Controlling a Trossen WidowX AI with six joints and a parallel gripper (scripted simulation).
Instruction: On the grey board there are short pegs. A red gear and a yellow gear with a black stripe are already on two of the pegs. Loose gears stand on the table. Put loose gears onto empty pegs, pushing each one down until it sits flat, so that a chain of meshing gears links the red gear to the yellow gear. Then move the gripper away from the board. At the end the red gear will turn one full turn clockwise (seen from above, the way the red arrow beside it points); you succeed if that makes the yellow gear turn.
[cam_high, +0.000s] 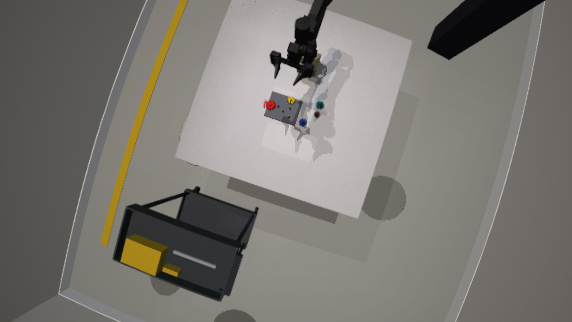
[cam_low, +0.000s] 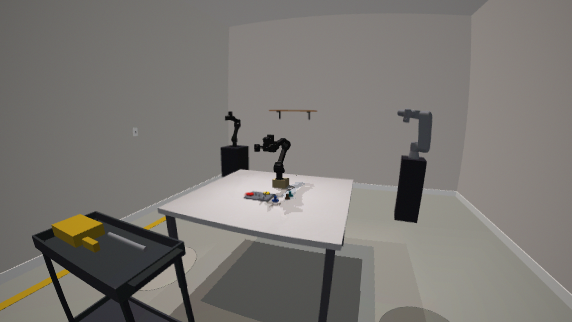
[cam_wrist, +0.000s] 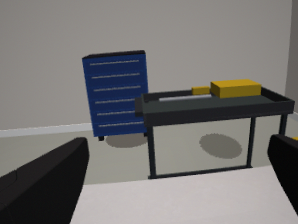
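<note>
Gripper (cam_high: 287, 79) (cam_low: 257, 147) (cam_wrist: 180, 145): raised above table (cam_high: 225, 125) (cam_low: 280, 220) (cam_wrist: 165, 202) | aimed roughly level | jaws spread wide | arm (cam_high: 303, 30) (cam_low: 283, 152) bent

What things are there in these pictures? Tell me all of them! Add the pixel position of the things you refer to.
grey board (cam_high: 276, 114): one, on the table
red gear (cam_high: 270, 105): one, on the board
yellow gear (cam_high: 289, 100): one, black stripe, on the board
loose gears: three, blue (cam_high: 303, 122), brown (cam_high: 317, 114), teal (cam_high: 320, 105), beside the board
table (cam_high: 225, 135) (cam_low: 200, 217): one, whitish, mid-room
cart: one, dark, yellow blocks and a pale rod on top
drawer cabinet (cam_wrist: 117, 95): one, blue, behind the cart
other arms: two, black and grey, on black pedestals
shelf: one, brown, on the wall
robot arm: one, black, on the table
gripper (cam_high: 288, 80): one, black, open
</note>
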